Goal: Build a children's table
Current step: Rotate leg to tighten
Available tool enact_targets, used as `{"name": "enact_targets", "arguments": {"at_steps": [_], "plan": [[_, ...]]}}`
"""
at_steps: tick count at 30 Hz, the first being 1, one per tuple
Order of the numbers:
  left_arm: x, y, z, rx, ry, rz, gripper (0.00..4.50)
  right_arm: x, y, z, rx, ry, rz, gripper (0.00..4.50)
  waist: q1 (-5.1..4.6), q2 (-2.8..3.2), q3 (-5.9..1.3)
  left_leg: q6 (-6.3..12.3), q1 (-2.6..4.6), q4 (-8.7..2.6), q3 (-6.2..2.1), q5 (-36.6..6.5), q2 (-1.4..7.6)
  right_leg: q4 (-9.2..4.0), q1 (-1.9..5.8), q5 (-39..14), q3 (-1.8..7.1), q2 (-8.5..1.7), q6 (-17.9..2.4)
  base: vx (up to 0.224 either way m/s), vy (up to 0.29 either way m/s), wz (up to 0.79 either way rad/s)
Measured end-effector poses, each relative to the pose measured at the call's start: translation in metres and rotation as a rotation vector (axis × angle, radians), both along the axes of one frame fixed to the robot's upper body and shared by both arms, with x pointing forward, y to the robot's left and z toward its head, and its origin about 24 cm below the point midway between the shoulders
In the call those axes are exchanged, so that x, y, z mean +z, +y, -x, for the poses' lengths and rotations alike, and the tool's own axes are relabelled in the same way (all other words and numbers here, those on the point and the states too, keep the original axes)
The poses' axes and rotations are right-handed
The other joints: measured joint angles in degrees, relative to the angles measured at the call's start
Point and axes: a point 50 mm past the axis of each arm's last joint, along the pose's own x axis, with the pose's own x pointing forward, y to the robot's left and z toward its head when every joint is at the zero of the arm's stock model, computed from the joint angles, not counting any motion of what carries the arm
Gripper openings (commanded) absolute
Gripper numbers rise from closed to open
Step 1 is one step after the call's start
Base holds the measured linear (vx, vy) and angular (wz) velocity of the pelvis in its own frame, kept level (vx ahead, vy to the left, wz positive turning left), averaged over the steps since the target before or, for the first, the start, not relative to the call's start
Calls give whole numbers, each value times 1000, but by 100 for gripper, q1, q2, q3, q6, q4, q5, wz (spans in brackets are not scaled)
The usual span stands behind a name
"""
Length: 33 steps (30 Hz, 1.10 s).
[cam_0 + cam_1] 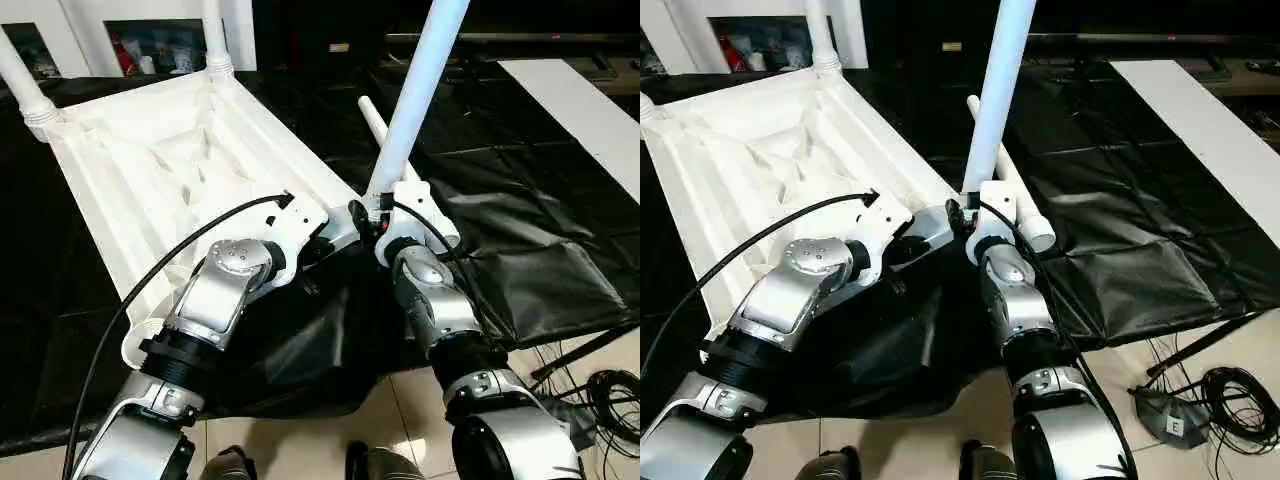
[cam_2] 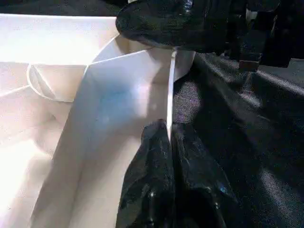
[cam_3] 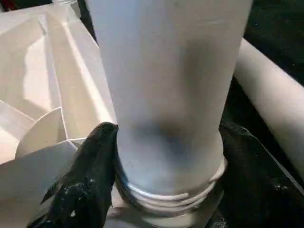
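The white tabletop [image 1: 160, 170] lies upside down on black sheeting, ribbed underside up. Two white legs [image 1: 22, 85] [image 1: 214, 40] stand in its far corner sockets. A third leg [image 1: 420, 90] stands upright at the near right corner. My right gripper [image 3: 166, 142] is shut around it just above its threaded end [image 3: 166, 197], whose threads still show at the socket mouth. My left gripper [image 2: 168, 130] is shut on the tabletop's thin rim wall [image 2: 170, 85] beside that corner. The fourth leg [image 1: 372, 118] lies loose on the sheeting behind the held one.
Black sheeting [image 1: 520, 260] covers the work table around the tabletop. A flat white board [image 1: 585, 110] lies at the back right, and a white cabinet with glass doors [image 1: 150, 40] stands behind. Cables [image 1: 612, 400] and a stand base [image 1: 1165, 412] sit on the tiles at right.
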Motion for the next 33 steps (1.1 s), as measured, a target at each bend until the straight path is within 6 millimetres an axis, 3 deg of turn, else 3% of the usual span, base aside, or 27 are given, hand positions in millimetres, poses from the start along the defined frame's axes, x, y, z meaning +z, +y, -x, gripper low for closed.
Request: {"name": "enact_targets", "arguments": {"at_steps": [1, 4, 12, 25, 29, 33], "plan": [[0, 0, 0, -1, -1, -1, 0, 0, 0, 0, 2, -1, -4, 305, 2, 0, 0, 0, 0, -2, 0, 0, 0, 0, -1, 0, -1, 0, 0, 0, 0, 0], [1, 3, 0, -10, -8, -6, 0, 1, -2, 1, 33, -12, -32, 342, -4, 2, 2, 0, 0, -22, 1, 0, 0, 0, -14, 0, -2, 1, 0, 0, 0, 0], [8, 24, 3, -39, -39, -26, 0, 6, -11, 12, 261, -50, 48, 407, -66, 13, 26, -1, -2, -124, 2, 0, 1, 4, -71, 2, -12, 14, 1, 0, 0, 0], [18, 70, 27, -319, 11, -3, 0, 23, -54, 31, 771, -66, 185, 407, -68, 45, 60, 13, -39, -124, 45, 7, 20, 4, -110, 103, -15, 29, -23, 40, 2, 0], [18, 73, 36, -407, 52, 3, 0, 27, -51, 34, 883, -72, 206, 407, 24, 44, 66, 52, -67, -98, 53, -21, 12, 4, -116, 91, -14, 14, -41, 16, 5, 1], [17, 74, 40, -441, 76, 6, 0, 28, -52, 37, 942, -73, 232, 407, 36, 33, 76, 59, -76, -73, 68, -25, 12, 5, -116, 90, -10, 3, -43, 0, 0, 0]]}}
